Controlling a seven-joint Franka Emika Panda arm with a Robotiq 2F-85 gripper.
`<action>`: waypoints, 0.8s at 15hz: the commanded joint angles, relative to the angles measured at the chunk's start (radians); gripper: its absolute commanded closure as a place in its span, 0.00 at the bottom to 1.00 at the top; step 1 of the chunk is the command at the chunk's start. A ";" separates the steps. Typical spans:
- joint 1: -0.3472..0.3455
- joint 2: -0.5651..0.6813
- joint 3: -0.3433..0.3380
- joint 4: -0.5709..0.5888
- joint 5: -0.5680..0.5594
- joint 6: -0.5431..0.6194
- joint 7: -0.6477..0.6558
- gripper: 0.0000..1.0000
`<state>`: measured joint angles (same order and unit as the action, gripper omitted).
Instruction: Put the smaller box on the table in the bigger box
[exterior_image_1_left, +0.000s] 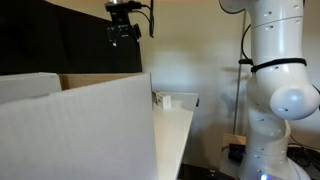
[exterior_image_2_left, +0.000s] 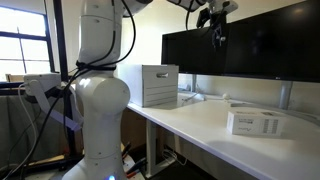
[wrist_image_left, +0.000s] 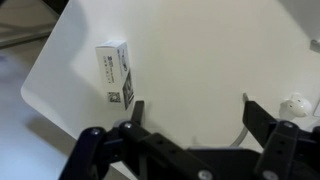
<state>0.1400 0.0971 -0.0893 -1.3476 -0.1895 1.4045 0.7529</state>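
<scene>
Gripper (wrist_image_left: 192, 108): hanging with jaws spread wide, gripping nothing. Smaller box (wrist_image_left: 117, 72): sitting on the table (wrist_image_left: 200, 50) well beneath the gripper, offset past one finger, hugging the table's edge. Bigger box (exterior_image_2_left: 160, 85): standing well apart from the gripper, with open tabletop lying under the gripper.

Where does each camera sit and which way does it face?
An exterior view: behind the bigger box, facing along the table; arm and raised hand show.
An exterior view: beside the robot's base, facing the smaller box; base and hand show.
Wrist view: above, facing down at the smaller box; open hand shows.
All share the table.
</scene>
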 joint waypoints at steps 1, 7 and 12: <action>-0.032 -0.058 -0.030 -0.110 -0.047 0.025 -0.148 0.00; -0.126 -0.069 -0.042 -0.224 -0.039 0.097 -0.201 0.00; -0.169 -0.062 -0.046 -0.307 -0.036 0.265 -0.042 0.00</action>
<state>-0.0001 0.0660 -0.1496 -1.5747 -0.2241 1.5773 0.6146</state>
